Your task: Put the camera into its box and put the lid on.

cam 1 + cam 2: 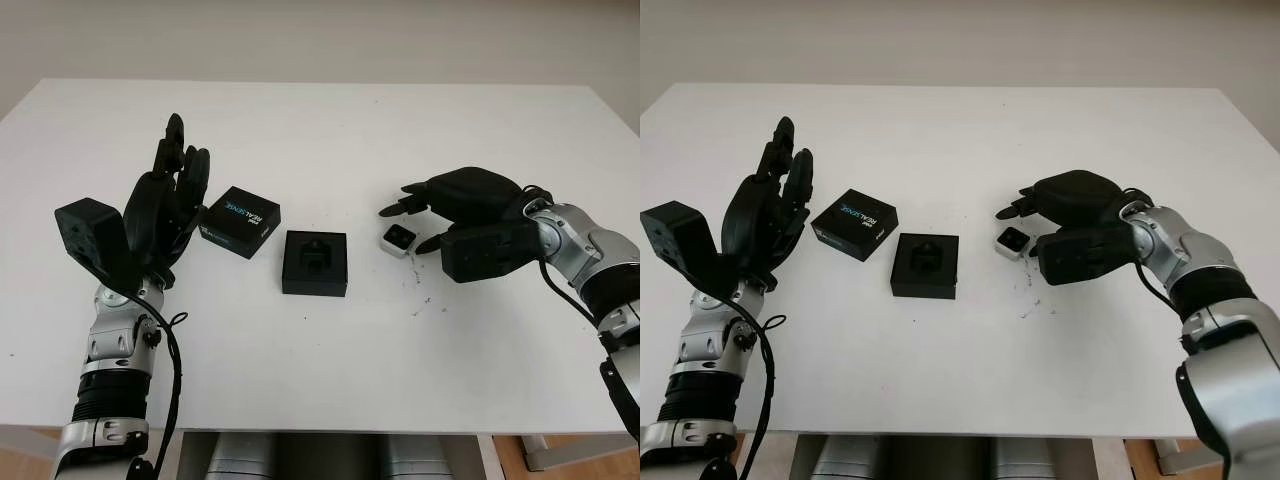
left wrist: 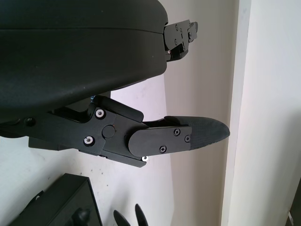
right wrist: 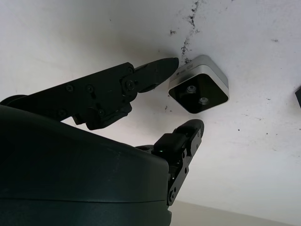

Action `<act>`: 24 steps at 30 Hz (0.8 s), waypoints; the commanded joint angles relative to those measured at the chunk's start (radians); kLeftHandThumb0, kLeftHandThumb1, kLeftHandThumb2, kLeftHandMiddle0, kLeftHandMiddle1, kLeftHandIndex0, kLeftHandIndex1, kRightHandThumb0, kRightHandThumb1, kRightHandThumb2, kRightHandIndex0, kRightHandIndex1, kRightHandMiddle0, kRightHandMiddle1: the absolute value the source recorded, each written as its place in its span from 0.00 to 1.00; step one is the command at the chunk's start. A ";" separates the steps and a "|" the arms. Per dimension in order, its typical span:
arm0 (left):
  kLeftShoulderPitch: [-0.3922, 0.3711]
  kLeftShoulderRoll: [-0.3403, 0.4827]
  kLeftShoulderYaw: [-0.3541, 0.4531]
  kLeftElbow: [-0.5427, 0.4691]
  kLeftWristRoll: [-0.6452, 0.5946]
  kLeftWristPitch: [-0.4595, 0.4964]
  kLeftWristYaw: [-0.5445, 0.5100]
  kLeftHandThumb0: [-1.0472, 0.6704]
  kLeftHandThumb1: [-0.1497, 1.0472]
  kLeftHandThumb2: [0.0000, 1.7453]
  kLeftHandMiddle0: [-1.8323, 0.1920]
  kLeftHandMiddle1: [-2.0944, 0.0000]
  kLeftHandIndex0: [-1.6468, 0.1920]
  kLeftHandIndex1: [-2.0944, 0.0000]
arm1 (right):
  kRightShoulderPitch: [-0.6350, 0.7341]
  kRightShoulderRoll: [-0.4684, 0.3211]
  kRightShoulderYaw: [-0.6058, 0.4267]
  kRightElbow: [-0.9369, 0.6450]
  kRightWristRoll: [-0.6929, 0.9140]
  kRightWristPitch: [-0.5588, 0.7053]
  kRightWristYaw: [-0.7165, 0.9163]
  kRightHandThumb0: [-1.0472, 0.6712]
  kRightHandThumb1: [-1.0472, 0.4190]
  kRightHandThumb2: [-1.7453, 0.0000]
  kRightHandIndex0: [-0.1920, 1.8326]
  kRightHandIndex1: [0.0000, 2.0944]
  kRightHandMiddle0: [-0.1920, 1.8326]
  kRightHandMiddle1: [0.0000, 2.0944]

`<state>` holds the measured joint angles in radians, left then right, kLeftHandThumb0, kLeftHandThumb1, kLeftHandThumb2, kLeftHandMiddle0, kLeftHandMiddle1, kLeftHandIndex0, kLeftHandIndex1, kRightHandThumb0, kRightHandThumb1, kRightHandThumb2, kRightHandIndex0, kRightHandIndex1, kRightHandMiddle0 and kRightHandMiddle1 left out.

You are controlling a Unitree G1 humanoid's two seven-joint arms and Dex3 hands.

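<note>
The small silver camera [image 1: 398,239] is flanked by the open right hand [image 1: 424,226], so that it can be grasped for the open box [image 1: 315,262] to its left.

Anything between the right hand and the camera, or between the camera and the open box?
Nothing visible. The right hand, open, brackets the camera on the table; bare tabletop separates it from the box.

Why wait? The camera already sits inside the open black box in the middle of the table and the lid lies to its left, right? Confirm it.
Not quite. The camera lies on the white table, to the right of the open black box, just at the right hand; the right wrist view shows it there, not yet grasped. The lid does lie to the box's left.
</note>
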<state>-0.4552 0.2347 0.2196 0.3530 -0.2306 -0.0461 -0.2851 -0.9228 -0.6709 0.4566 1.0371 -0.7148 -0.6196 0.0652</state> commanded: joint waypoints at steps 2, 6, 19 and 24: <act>0.008 0.013 0.000 -0.024 0.002 -0.001 -0.002 0.22 1.00 0.27 1.00 1.00 1.00 1.00 | 0.005 0.004 0.011 0.003 -0.015 -0.011 -0.032 0.38 0.10 0.97 0.19 0.00 0.45 0.02; 0.011 0.012 -0.001 -0.027 0.005 0.000 0.001 0.22 1.00 0.27 1.00 1.00 1.00 1.00 | 0.006 0.014 0.002 0.014 0.010 -0.018 -0.010 0.38 0.09 0.97 0.15 0.01 0.45 0.02; 0.012 0.010 0.000 -0.027 0.007 0.001 0.009 0.21 1.00 0.26 1.00 1.00 1.00 1.00 | 0.006 0.024 0.001 0.032 0.031 -0.032 0.004 0.40 0.09 0.97 0.16 0.02 0.47 0.03; 0.011 0.010 0.001 -0.026 0.003 0.002 0.008 0.21 1.00 0.26 1.00 1.00 1.00 1.00 | 0.005 0.024 0.007 0.035 0.021 -0.039 -0.012 0.41 0.10 0.97 0.17 0.03 0.48 0.04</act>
<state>-0.4511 0.2347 0.2196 0.3372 -0.2293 -0.0455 -0.2776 -0.9207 -0.6511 0.4634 1.0623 -0.6965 -0.6518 0.0589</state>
